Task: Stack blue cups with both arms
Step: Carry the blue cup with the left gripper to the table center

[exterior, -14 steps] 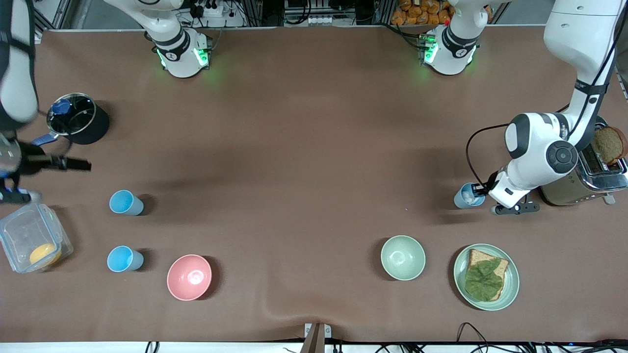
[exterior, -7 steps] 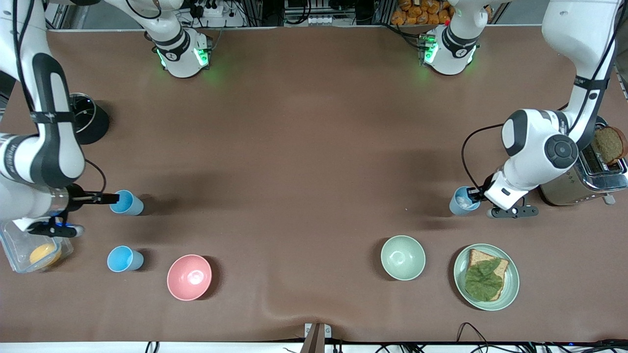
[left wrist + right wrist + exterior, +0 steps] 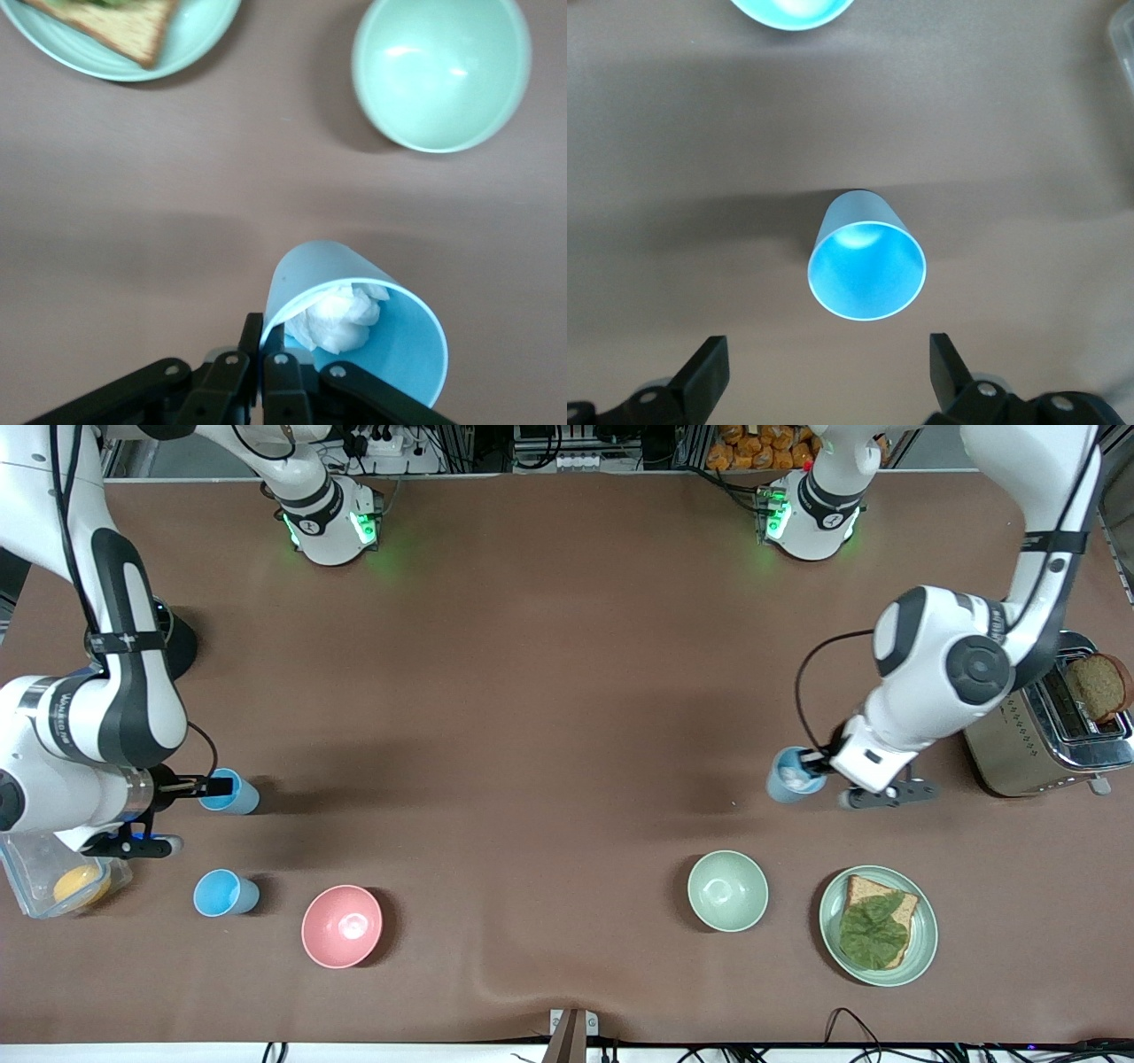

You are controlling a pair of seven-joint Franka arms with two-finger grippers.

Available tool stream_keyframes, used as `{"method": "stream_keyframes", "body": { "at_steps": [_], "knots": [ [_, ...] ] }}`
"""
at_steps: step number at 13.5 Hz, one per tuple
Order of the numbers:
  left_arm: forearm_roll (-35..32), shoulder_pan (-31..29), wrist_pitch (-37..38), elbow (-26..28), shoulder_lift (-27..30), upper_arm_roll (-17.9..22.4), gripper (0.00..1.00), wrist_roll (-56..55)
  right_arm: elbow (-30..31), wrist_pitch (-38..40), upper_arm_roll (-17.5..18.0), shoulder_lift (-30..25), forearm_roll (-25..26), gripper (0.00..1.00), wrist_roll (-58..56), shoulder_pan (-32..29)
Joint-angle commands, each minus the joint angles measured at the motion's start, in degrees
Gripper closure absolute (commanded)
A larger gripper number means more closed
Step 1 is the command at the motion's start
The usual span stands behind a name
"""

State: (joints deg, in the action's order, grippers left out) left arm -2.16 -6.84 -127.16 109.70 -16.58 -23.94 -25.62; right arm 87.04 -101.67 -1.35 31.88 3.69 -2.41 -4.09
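While left pincer (image 3: 263, 354) pinches smooth tapered cup (image 3: 363, 323).

Left pincer (image 3: 263, 354) clamps the rim of a pale blue cup (image 3: 390, 341), crumpled white paper (image 3: 341, 314) inside, over the brown worktop (image 3: 133, 195); pale green bowl (image 3: 443, 75) and sandwich plate (image 3: 190, 40) below.

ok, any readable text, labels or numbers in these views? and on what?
Nothing can be read outright.
Right arm: a line of grey lettering on the forearm, too small to read.
Left arm: a small white mark on a black band, too small to read.
Both arm bases: a round dark mark each, illegible.
Blue cup and toaster: no print shows.
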Motion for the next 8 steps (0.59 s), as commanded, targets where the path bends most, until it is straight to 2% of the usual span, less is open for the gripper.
{"method": "stream_keyframes", "body": {
  "at_steps": [1, 8],
  "knots": [
    [0.5, 1.5, 1.4, -1.2, -0.6, -6.2, 1.0, -9.9, -1.0, 0.3, 0.1, 0.8, 1.4, 0.0, 0.8, 0.0],
    [-5.3, 16.8, 0.9, -8.7, -9.0, -6.3, 1.0, -32.5, -1.0, 0.3, 0.1, 0.8, 1.3, 0.0, 0.5, -0.2]
  ]
}}
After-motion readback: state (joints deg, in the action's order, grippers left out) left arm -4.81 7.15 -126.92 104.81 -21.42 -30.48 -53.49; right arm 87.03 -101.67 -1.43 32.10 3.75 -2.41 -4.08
